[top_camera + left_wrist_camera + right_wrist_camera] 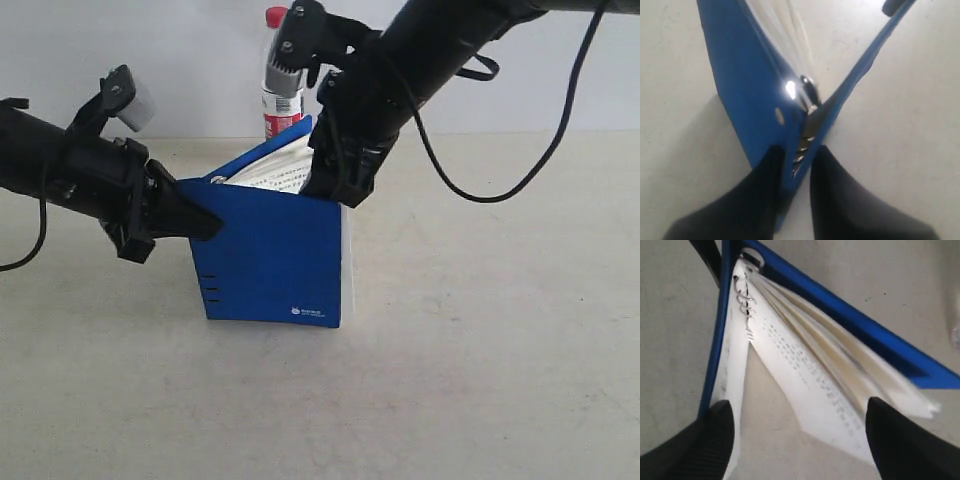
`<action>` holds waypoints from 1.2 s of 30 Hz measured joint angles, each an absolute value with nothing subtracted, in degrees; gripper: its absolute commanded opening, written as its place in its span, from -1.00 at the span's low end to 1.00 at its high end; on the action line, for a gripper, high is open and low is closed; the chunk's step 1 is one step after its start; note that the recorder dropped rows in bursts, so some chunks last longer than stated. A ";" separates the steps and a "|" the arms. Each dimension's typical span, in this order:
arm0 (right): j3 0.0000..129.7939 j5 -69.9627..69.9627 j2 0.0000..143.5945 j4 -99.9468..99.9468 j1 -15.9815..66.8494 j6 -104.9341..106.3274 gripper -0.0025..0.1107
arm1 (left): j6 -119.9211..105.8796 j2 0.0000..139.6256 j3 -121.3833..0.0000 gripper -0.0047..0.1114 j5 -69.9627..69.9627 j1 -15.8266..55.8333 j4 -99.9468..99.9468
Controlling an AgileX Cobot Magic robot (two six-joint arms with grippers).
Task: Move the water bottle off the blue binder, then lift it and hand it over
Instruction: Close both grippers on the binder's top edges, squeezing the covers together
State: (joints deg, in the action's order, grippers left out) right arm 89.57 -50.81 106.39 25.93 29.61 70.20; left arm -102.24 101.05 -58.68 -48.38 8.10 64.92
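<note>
The water bottle (279,112), small, clear plastic with a red screw cap and a red-and-white label, stands upright on the table behind the blue binder (270,255). The right arm hides its middle, and whether it touches the binder cannot be told.

The blue binder, a rectangular dark-blue ring binder with a small white logo and 3 dark slots by the spine, stands on edge with its 2 covers splayed and its white pages fanned between them. Its far cover is mostly hidden in the exterior view.

The left gripper (797,155) is closed on the spine, 1 black finger pressed to each side beside the metal rings. The right gripper (799,407) sits at the upper edge with its jaws spread wide over the loose pages (805,370), clamping nothing. The print on the pages is too blurred to read.

The table (480,380) is pale beige and matte, faintly speckled. A plain off-white wall (560,70) rises behind. A black cable (520,160) droops from the right arm.
</note>
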 measured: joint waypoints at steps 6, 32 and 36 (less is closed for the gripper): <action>89.57 -48.05 104.19 14.95 35.51 67.25 0.26 | -101.74 100.19 -57.03 -0.84 -45.24 8.74 65.74; 89.84 -41.27 104.30 7.78 45.15 65.14 0.26 | -101.06 100.05 -56.62 -0.84 -38.43 10.59 66.14; 89.84 -37.38 105.40 6.01 45.15 65.26 0.26 | -101.15 99.81 -56.50 -0.84 -37.28 12.25 63.94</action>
State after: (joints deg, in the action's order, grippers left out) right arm 89.84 -37.38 105.40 6.01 45.15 65.26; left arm -101.15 99.81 -56.50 -37.28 12.25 63.94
